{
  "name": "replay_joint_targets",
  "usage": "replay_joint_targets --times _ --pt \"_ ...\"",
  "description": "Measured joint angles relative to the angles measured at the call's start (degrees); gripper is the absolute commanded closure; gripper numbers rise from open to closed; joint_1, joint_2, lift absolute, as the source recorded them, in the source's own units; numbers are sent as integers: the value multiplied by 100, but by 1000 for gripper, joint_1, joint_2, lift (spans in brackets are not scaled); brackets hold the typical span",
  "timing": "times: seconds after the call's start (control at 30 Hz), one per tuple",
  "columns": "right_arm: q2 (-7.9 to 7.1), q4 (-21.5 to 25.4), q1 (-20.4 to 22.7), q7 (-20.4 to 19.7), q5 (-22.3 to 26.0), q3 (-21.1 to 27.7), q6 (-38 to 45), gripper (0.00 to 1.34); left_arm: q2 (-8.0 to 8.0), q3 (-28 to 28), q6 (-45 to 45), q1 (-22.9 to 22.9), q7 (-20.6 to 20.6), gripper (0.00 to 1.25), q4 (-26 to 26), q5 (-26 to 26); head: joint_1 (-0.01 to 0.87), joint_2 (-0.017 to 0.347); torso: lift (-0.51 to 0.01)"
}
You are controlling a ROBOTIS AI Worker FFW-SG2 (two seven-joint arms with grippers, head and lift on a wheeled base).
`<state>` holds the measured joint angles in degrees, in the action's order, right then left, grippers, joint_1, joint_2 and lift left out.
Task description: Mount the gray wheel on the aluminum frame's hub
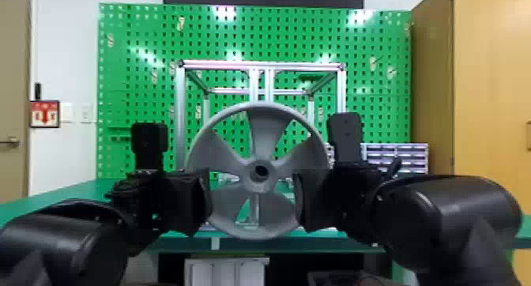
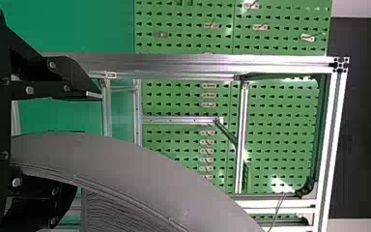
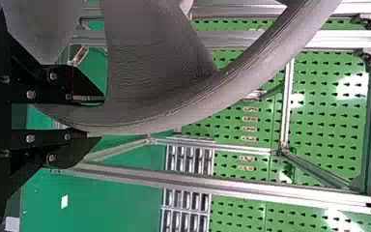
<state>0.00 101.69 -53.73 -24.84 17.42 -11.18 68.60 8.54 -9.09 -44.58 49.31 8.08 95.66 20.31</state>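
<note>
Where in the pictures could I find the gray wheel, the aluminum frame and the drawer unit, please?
Gray wheel (image 1: 258,187), head view: on its center, just below the hole.
Aluminum frame (image 1: 221,64), head view: on its top front bar.
Drawer unit (image 1: 396,157), head view: on its drawer fronts.

The gray wheel (image 1: 252,186) stood upright, its round face toward the head camera, with five broad, curved blades joining a smooth outer rim to a thick center pierced by a dark round hole. It was in front of the aluminum frame (image 1: 260,65), its lower rim overlapping the tabletop's (image 1: 51,194) front edge in the head view. The frame, silvery, open and boxlike, stood upright on the tabletop, two close-set uprights (image 1: 254,85) descending from its front top bar behind the wheel.
</note>
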Motion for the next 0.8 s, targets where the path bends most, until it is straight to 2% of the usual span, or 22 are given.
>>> replay_joint_targets --times 0.8 --pt "0 -325 -344 0 196 223 186 1171 -125 -75 -300 545 -54 884 -426 -126 -5 6 -499"
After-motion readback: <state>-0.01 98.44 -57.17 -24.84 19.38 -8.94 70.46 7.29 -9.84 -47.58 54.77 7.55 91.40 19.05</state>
